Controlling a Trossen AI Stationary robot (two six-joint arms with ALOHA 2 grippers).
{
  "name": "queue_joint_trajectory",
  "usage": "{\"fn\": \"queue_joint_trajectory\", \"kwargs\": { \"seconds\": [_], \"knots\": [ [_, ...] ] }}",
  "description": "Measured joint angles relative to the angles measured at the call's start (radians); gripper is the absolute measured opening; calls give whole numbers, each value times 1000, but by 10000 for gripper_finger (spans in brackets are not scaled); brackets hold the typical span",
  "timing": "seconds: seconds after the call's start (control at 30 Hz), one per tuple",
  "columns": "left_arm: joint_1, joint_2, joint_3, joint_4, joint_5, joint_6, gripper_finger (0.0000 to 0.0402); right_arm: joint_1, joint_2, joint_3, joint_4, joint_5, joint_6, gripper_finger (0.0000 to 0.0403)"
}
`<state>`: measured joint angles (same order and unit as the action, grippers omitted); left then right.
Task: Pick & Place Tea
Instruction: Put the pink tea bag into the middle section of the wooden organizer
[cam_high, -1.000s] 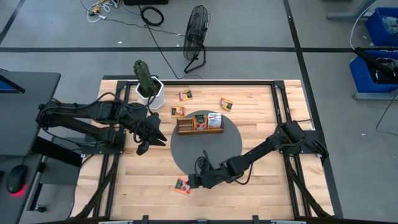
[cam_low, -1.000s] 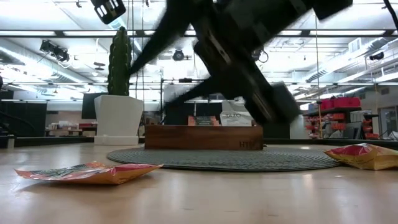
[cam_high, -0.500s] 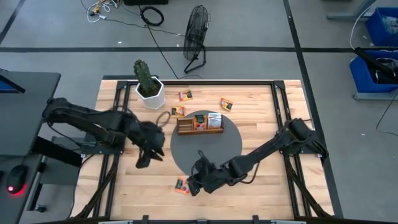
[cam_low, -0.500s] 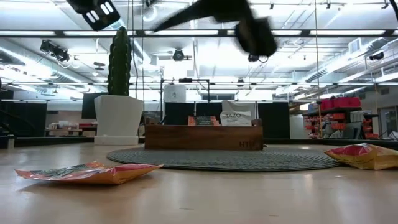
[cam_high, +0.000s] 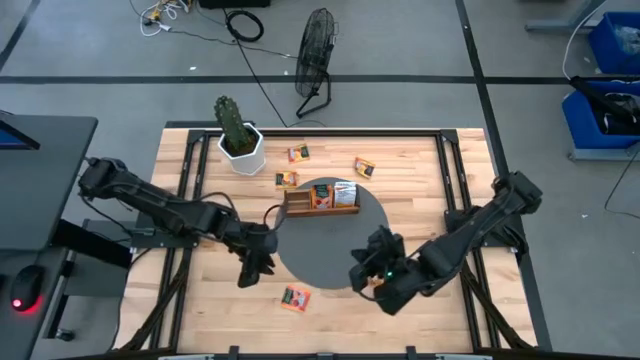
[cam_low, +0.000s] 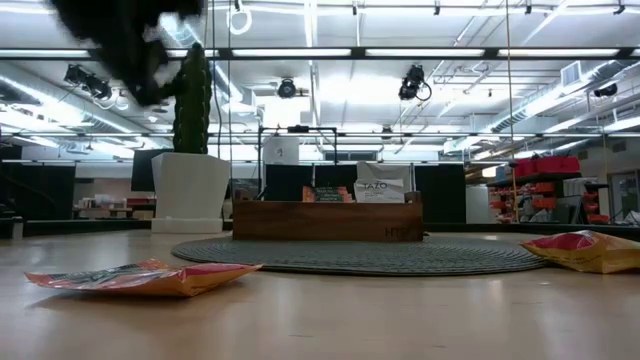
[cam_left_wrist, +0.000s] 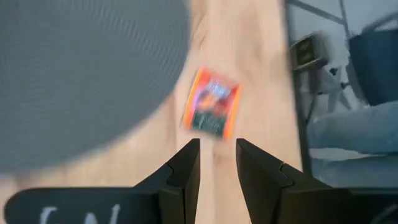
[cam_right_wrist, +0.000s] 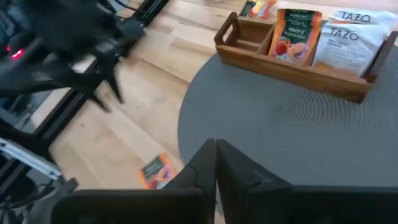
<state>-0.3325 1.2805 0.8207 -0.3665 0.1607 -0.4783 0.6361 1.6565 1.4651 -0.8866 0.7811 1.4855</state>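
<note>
Tea sachets, five loose, are seen on the desk: three (cam_high: 297, 153) (cam_high: 364, 167) (cam_high: 287, 179) toward the far edge, two (cam_high: 295, 297) near the front edge. Three more (cam_right_wrist: 291, 36) (cam_right_wrist: 350, 40) stand in the tray (cam_high: 322, 207). The left gripper (cam_high: 250, 275) is slightly parted, the right gripper (cam_high: 372, 281) closed and empty.

Even, bright light falls from ceiling strip lamps (cam_low: 300, 52). Shadows are soft. The left wrist view is motion-blurred, smearing an orange sachet (cam_left_wrist: 211, 111)
</note>
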Motion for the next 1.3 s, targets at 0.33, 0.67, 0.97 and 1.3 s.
{"fn": "queue_joint_trajectory", "kwargs": {
  "seconds": [0.33,0.67,0.97,1.3],
  "knots": [
    [-13,32,-338,562,49,-509,106,31,-27,0,-55,-10,-4,15],
    [-36,183,-402,759,46,-749,122,32,-26,-1,-92,-13,-13,18],
    [-73,328,-397,895,40,-867,229,34,-26,-1,-102,-38,-13,18],
    [-70,369,-329,862,-4,-819,239,33,-26,-1,-108,-38,-32,18]
  ]
}}
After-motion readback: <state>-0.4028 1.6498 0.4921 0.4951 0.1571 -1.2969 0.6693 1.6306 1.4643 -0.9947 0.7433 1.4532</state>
